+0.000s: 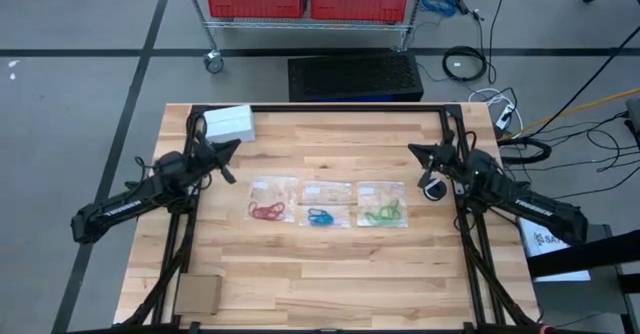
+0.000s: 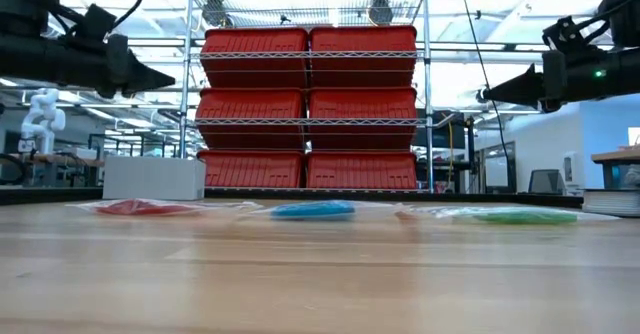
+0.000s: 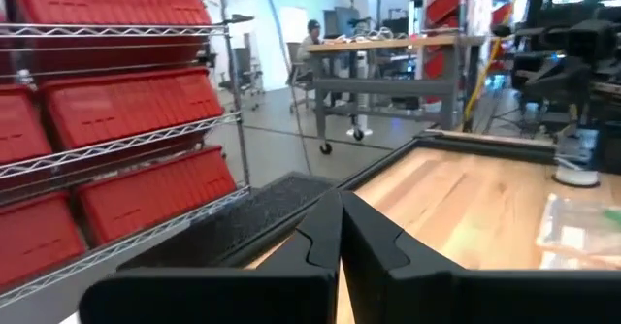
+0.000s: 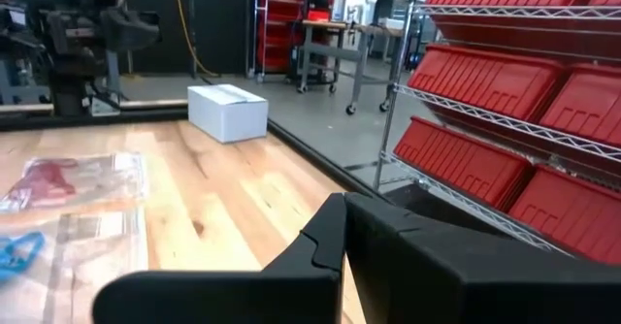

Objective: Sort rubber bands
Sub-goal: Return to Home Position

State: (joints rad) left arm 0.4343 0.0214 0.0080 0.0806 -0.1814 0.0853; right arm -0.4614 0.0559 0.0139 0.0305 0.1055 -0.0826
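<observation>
Three clear plastic bags lie flat in a row mid-table. The left bag holds red rubber bands (image 1: 266,212), the middle bag blue ones (image 1: 320,217), the right bag green ones (image 1: 383,214). In the low view the red bands (image 2: 145,207), blue bands (image 2: 312,210) and green bands (image 2: 520,215) show as low heaps. My left gripper (image 1: 232,146) is shut and hovers above the table's left side, raised well clear. My right gripper (image 1: 413,152) is shut and hovers above the right side, equally high. Neither touches anything.
A white box (image 1: 227,124) sits at the far left corner. A brown cardboard piece (image 1: 198,295) lies at the near left corner. A small round roll (image 1: 432,189) rests by the right arm. Red bins on a wire rack (image 2: 308,109) stand beyond the far edge.
</observation>
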